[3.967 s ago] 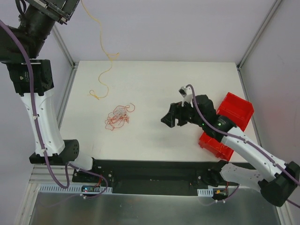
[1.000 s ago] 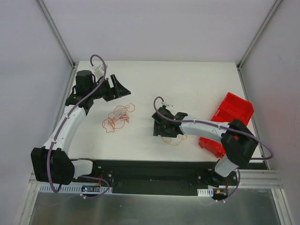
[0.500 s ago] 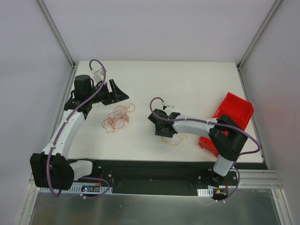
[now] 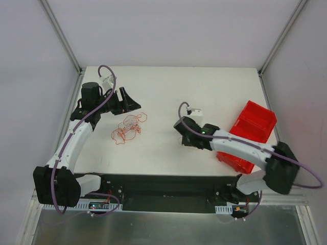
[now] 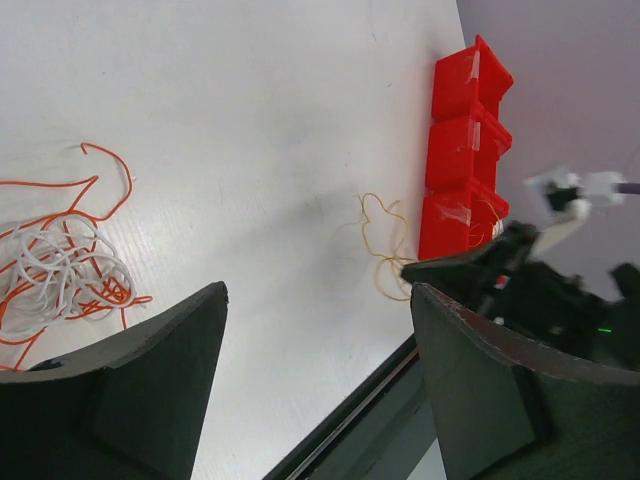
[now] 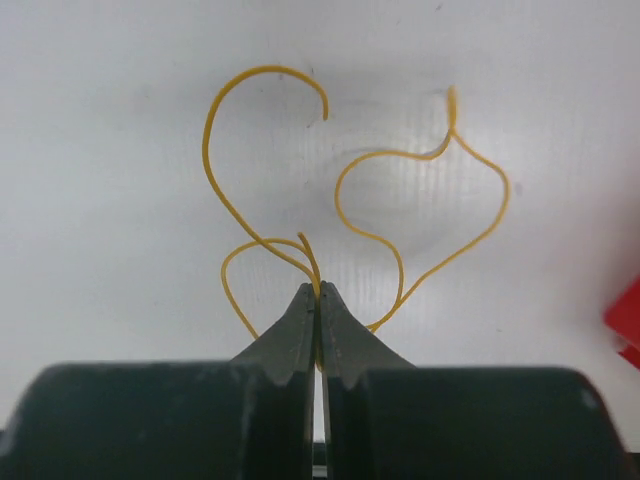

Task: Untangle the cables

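A tangle of red-orange and whitish cables (image 4: 126, 128) (image 5: 60, 270) lies on the white table at left of centre. My left gripper (image 4: 131, 102) (image 5: 318, 290) hovers open just behind it, with nothing between its fingers. A separate yellow-orange cable (image 6: 400, 153) (image 5: 385, 245) hangs in loose loops from my right gripper. My right gripper (image 6: 318, 290) (image 4: 186, 140) is shut on that yellow cable, which is pinched at the fingertips. In the top view the gripper hides the yellow cable.
A row of red bins (image 4: 251, 133) (image 5: 465, 150) stands at the right side of the table, close to my right arm; one corner (image 6: 628, 320) shows in the right wrist view. The black base rail (image 4: 168, 184) runs along the near edge.
My right gripper has shut on the yellow cable, and its arm has come down lower. The left arm has come a long way down and its gripper has opened.
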`<state>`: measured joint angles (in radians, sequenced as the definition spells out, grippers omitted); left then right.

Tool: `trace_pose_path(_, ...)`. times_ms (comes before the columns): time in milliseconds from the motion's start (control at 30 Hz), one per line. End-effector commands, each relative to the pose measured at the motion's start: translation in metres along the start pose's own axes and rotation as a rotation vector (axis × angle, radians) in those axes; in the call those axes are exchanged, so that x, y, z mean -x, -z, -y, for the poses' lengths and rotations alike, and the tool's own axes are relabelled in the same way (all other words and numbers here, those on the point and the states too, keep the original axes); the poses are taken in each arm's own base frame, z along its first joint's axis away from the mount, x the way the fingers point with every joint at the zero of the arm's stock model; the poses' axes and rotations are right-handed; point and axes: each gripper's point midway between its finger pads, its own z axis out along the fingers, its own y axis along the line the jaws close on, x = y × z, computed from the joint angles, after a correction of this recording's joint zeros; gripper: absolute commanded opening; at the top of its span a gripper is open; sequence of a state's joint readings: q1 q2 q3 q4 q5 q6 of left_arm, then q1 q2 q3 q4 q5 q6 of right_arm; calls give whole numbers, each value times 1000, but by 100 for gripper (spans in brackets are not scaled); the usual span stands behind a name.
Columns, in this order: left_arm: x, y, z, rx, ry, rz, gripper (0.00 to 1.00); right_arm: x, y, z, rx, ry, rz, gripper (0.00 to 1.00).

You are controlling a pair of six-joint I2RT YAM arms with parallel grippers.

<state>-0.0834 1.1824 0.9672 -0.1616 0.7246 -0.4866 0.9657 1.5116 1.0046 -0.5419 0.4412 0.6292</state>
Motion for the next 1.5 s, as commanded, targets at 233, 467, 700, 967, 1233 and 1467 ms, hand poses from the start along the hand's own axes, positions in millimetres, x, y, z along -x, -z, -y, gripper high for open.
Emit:
trace_pose_path(233, 6, 1, 2, -19, -22, 23, 73, 34, 113, 148, -74, -207, 280, 1)
trace_pose_path(467, 6, 0, -1, -13, -22, 24, 73, 16, 120, 205, -150, -351, 322, 1)
trace_pose_path(700, 5, -1, -3, -8, -17, 19, 72, -16, 88, 225, -281, -557, 166, 1)
trace_pose_path(967, 3, -3, -4, -11, -13, 12, 72, -9, 34, 232, -282, -583, 76, 1)
trace_pose_path(1233, 5, -2, -6, -8, -13, 17, 72, -24, -6, 205, -144, -568, -132, 1)
trace_pose_path(1467, 6, -1, -6, -10, -9, 18, 72, -17, 18, 206, -114, -552, -58, 37)
